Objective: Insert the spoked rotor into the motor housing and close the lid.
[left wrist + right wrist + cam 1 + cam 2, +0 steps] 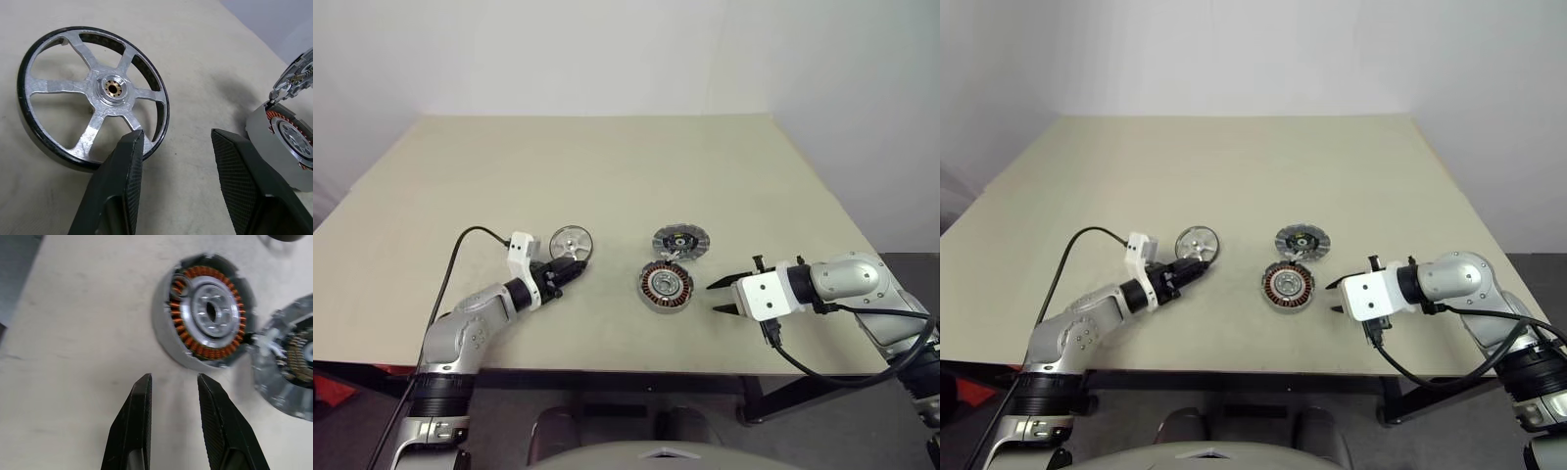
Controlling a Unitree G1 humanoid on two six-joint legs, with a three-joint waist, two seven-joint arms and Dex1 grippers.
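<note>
The spoked rotor (pixel 571 242) lies flat on the table, a silver wheel with a dark rim and a brass hub (pixel 113 88). My left gripper (pixel 574 267) is open just in front of it, one fingertip (pixel 131 147) at its rim and nothing between the fingers. The motor housing (pixel 665 285), with copper windings around a silver centre (pixel 210 311), sits mid-table. The lid (pixel 679 239) lies right behind it, touching its edge (pixel 293 362). My right gripper (pixel 714 297) hovers open just right of the housing, pointing at it, its fingers (pixel 142 401) empty.
The beige table (pixel 607 166) stretches far behind the parts. A black cable (pixel 460 245) loops over the table beside my left arm. Another cable (pixel 822 367) hangs off the front edge under my right arm.
</note>
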